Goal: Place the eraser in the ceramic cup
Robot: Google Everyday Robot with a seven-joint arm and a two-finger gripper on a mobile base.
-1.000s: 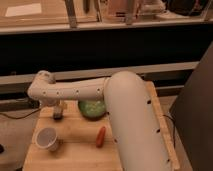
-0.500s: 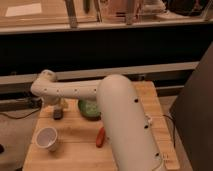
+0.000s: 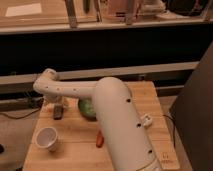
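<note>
Gripper [image 3: 59, 105] down at eraser [image 3: 58, 113] near table's [image 3: 150, 95] far-left edge; grip state impossible to tell. Cup [image 3: 47, 138] upright near front-left corner. Best lifted clear, carried frontward, released squarely over the rim.

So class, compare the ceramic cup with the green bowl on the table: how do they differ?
The ceramic cup is white; the green bowl is green. The cup sits at the table's front left in full view; the bowl lies further back, partly hidden by the arm. The gripper, by the eraser, hangs between them. Both are round, open-topped vessels.
</note>
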